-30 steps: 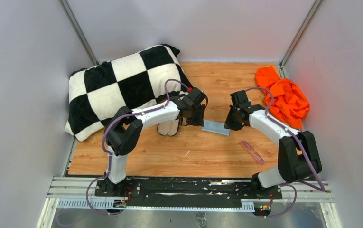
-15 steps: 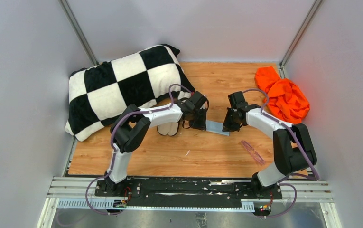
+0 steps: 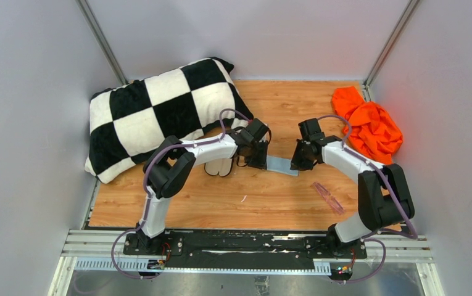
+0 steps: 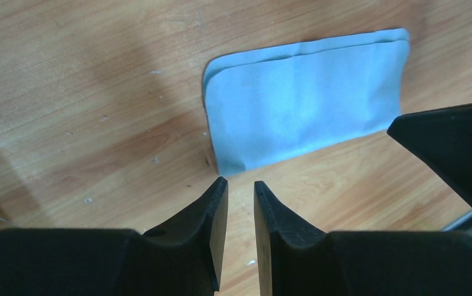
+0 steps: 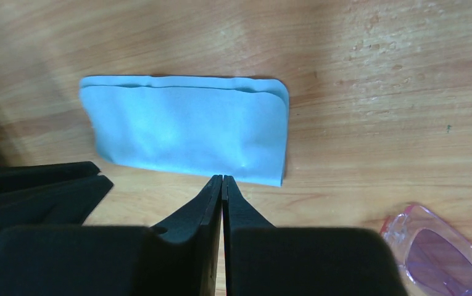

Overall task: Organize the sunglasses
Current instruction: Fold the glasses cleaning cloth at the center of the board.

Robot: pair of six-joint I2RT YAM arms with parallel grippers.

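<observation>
Wooden table [image 3: 252, 203], top view: arms flank blue cloth [image 3: 281, 165]; sunglasses [image 3: 327, 197] lie apart, beside the right arm. Left wrist: left gripper [image 4: 240, 182] narrowly parted, empty. Right wrist: right gripper [image 5: 222, 177] closed at cloth edge; closed tips may merely push, bunching it.

I find nothing to read here. No word, label, brand mark, number or sign shows clearly enough to make out, whether from above or from either of my wrist cameras.
</observation>
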